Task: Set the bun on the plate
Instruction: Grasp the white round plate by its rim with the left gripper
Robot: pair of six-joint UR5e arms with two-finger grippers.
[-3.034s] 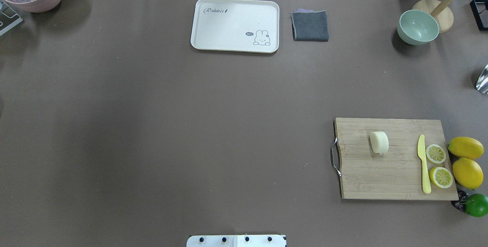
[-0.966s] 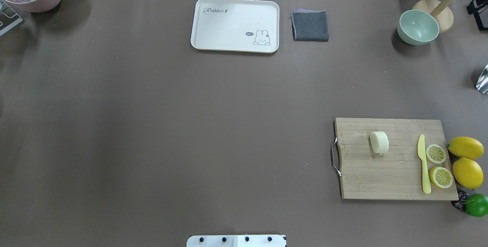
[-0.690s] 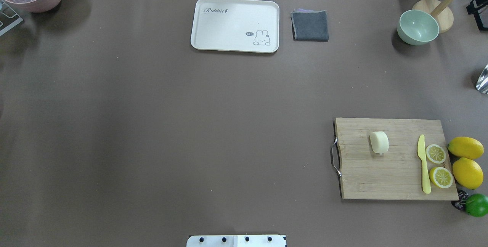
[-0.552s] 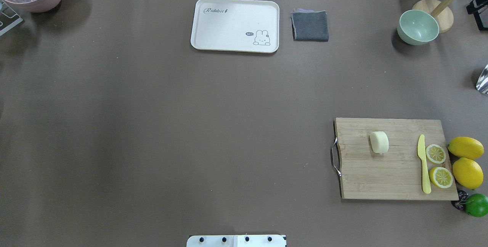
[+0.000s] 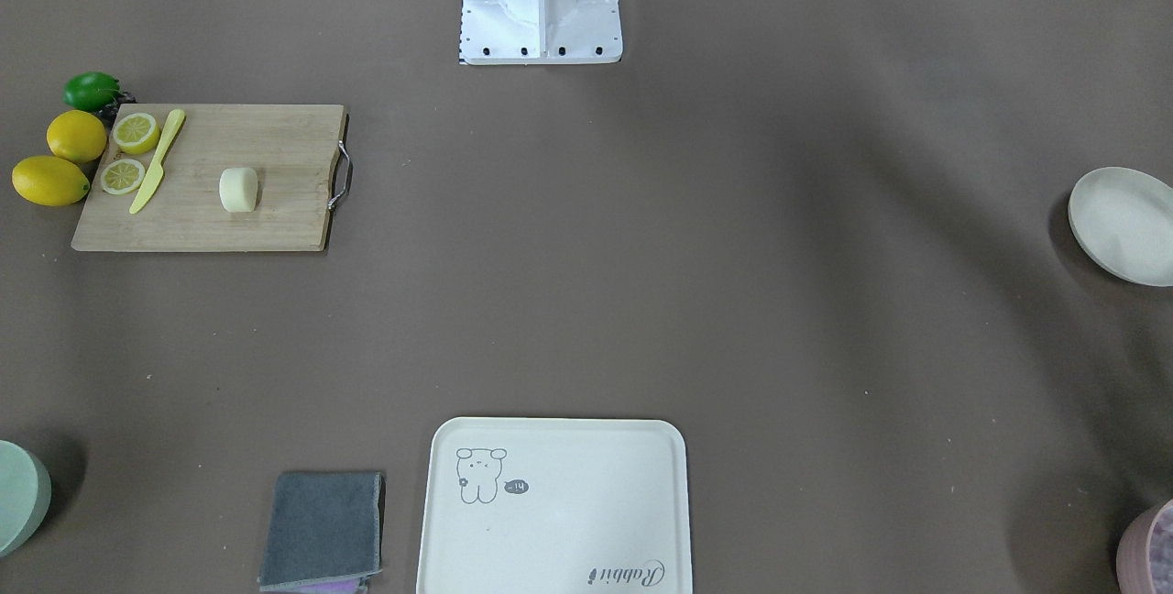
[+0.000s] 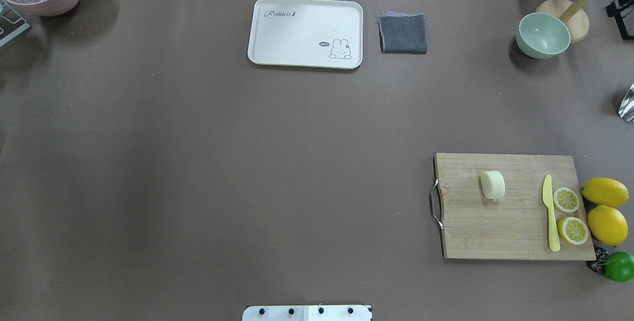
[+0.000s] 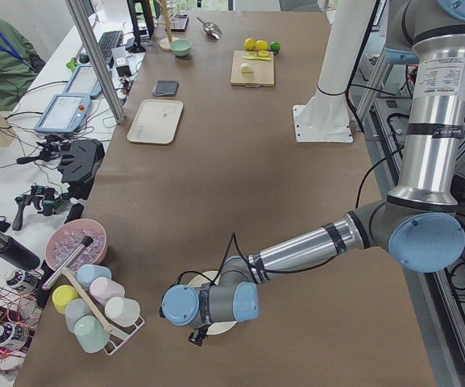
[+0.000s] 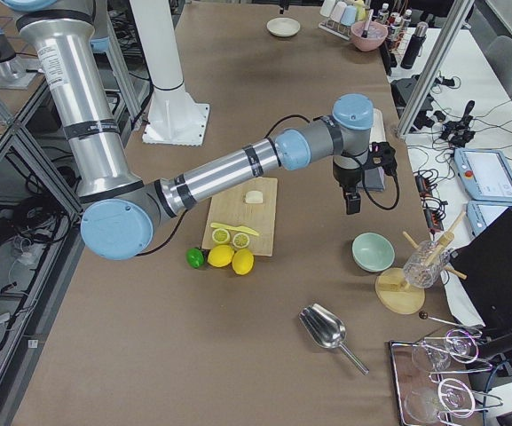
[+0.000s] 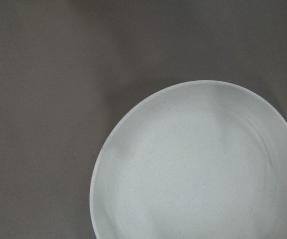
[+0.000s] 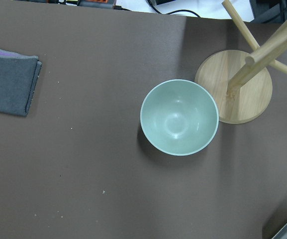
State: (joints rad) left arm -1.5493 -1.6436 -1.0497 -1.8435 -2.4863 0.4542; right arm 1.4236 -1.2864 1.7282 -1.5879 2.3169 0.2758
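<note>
Bun (image 6: 492,185) on board (image 6: 495,234) — plate (image 5: 1123,225) well apart.

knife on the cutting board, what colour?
Pale yellow knife, clearest in the overhead exterior view.

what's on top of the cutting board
The bun, a yellow knife and two lemon halves lie on the cutting board. The wood directly beneath them is covered.
</note>
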